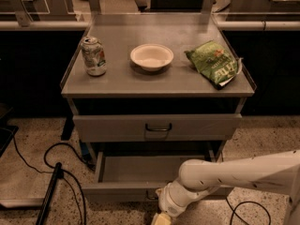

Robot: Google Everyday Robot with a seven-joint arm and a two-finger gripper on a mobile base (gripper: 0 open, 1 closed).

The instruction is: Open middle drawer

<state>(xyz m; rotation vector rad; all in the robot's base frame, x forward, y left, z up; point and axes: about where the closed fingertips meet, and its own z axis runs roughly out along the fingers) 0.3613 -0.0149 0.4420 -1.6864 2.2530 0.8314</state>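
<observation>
The middle drawer (140,168) is pulled out below the cabinet's top drawer (117,127); its shallow flat tray is bare and its low front panel (112,191) faces me. Its small dark handle is mostly hidden behind my wrist. My gripper (161,217) is at the bottom edge of the view, right in front of the middle of that front panel. My white arm (243,172) reaches in from the right. The third drawer is hidden under the open one.
On the cabinet top (117,83) stand a soda can (94,56), a white bowl (151,56) and a green chip bag (214,63). Black cables (51,163) and a dark pole (50,191) lie on the floor at the left. A cable (248,210) lies at the right.
</observation>
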